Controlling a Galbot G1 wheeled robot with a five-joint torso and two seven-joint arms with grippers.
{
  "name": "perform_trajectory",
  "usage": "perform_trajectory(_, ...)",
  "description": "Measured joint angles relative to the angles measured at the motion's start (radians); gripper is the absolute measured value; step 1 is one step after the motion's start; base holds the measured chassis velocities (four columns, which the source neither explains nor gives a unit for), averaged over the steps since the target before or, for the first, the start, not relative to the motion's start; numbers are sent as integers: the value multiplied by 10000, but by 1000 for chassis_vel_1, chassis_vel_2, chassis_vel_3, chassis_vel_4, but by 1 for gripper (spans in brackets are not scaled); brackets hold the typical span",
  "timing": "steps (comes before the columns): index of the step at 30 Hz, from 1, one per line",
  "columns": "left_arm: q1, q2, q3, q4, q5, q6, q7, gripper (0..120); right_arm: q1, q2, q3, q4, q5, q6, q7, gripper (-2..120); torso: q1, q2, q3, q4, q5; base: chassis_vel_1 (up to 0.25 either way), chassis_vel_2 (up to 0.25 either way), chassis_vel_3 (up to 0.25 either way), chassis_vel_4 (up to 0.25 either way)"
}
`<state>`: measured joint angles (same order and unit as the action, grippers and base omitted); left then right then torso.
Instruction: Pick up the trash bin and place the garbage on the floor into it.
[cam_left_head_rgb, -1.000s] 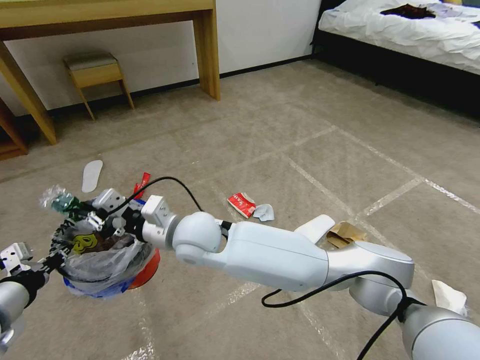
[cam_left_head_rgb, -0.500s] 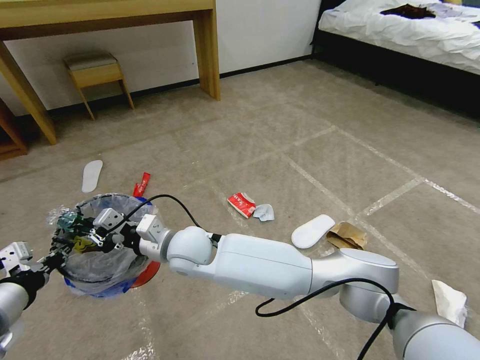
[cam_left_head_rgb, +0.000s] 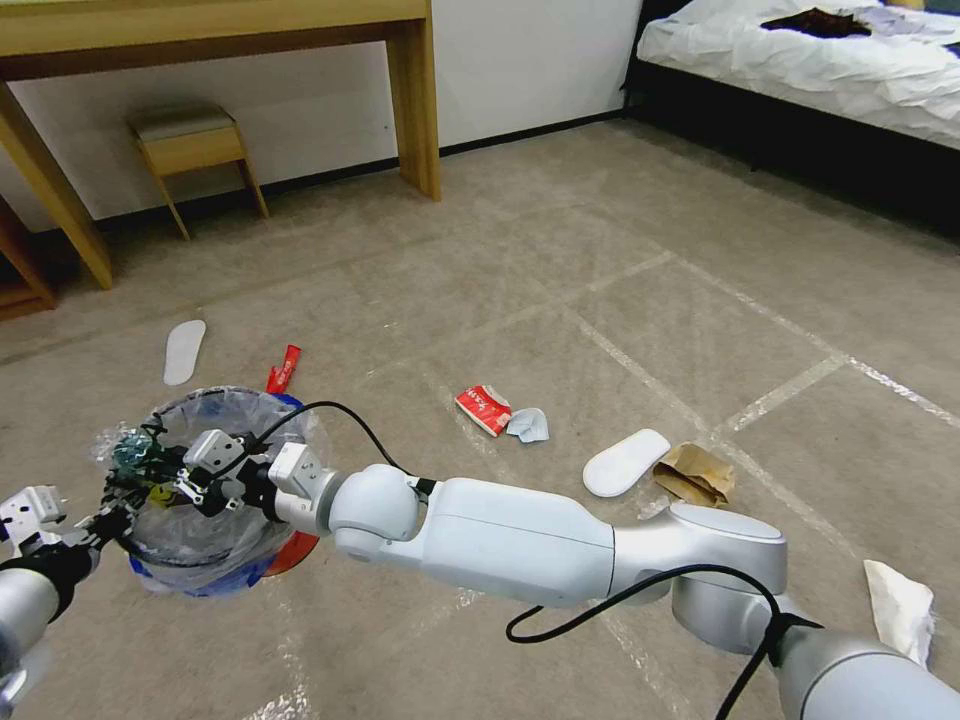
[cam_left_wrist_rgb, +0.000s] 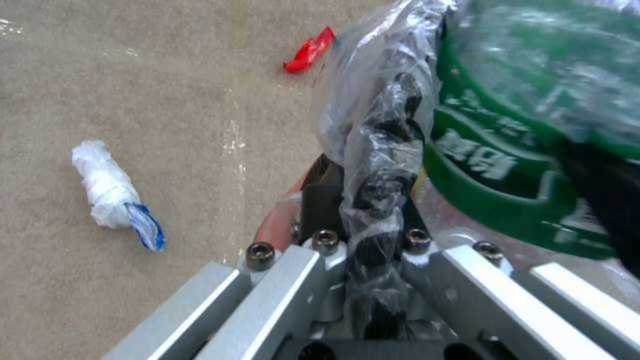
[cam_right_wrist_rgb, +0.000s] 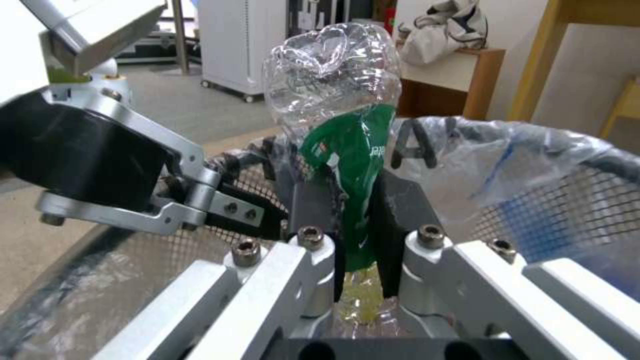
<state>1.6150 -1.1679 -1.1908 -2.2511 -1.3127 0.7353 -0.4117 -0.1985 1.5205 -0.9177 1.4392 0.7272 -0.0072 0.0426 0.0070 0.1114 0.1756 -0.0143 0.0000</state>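
Beige taped floor (cam_left_head_rgb: 620, 260) spreads below. At far left, the left pincer (cam_left_wrist_rgb: 363, 210) pinches the trash bin (cam_left_head_rgb: 215, 560) rim, held low. Inside it, the right pincer (cam_right_wrist_rgb: 353, 200) clamps a crushed green-labelled bottle (cam_right_wrist_rgb: 347, 145), partly hidden by bag plastic.

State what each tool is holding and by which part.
The right tool is shut on the green-labelled bottle at its labelled middle, over the trash bin. The left tool is shut on the bin's bag-covered rim.
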Motion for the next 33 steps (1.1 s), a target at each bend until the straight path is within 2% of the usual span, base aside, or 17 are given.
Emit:
perform_trajectory(14,-36,5,-32,116,40,0,7,0,8,-407,28,269,-100,-11,9,8,-1,0,0,0,1,0,0,0,0)
perform_trajectory(16,-25,-24,-32,113,47,0,8,0,6,-510,25,373,-104,-28,3,20,0,0,0,0,1,0,0,0,0)
perform_trajectory(18,-24,-32,-32,107,47,1,9,0,6,-525,24,377,-112,-31,0,24,0,0,0,0,1,0,0,0,0)
perform_trajectory(19,-13,-45,-32,88,48,1,11,0,0,-543,22,377,-124,-31,-4,30,0,0,0,0,1,0,0,0,0)
perform_trajectory(20,-13,-45,-32,88,48,1,11,0,0,-543,22,377,-124,-31,-4,30,0,0,0,0,1,0,0,0,0)
perform_trajectory(22,16,-57,-36,61,48,1,12,0,-2,-584,21,379,-131,-32,-19,42,-1,1,0,0,1,0,0,0,0)
perform_trajectory(23,16,-57,-36,61,48,1,12,0,-2,-584,21,379,-131,-32,-19,42,-1,1,0,0,1,0,0,0,0)
perform_trajectory(25,29,-79,-42,54,50,1,12,0,-2,-603,21,393,-137,-35,-33,54,-1,1,-1,0,1,0,0,0,0)
perform_trajectory(26,29,-79,-42,54,50,1,12,0,-2,-603,21,393,-137,-35,-33,54,-1,1,-1,0,1,0,0,0,0)
perform_trajectory(28,29,-127,-41,52,58,1,12,0,0,-604,27,393,-145,-35,-51,64,0,1,0,0,1,0,0,0,0)
perform_trajectory(29,29,-127,-41,52,58,1,12,0,0,-604,27,393,-145,-35,-51,64,0,1,0,0,1,0,0,0,0)
perform_trajectory(30,27,-149,-36,52,67,1,15,0,2,-603,30,388,-147,-35,-56,71,0,0,0,0,1,0,0,0,0)
perform_trajectory(32,26,-158,-32,52,70,1,16,0,2,-600,33,384,-149,-36,-58,73,-1,0,0,0,1,0,0,0,0)
perform_trajectory(33,28,-182,-23,53,76,1,27,0,2,-589,41,367,-162,-36,-61,81,0,0,0,0,0,0,0,0,0)
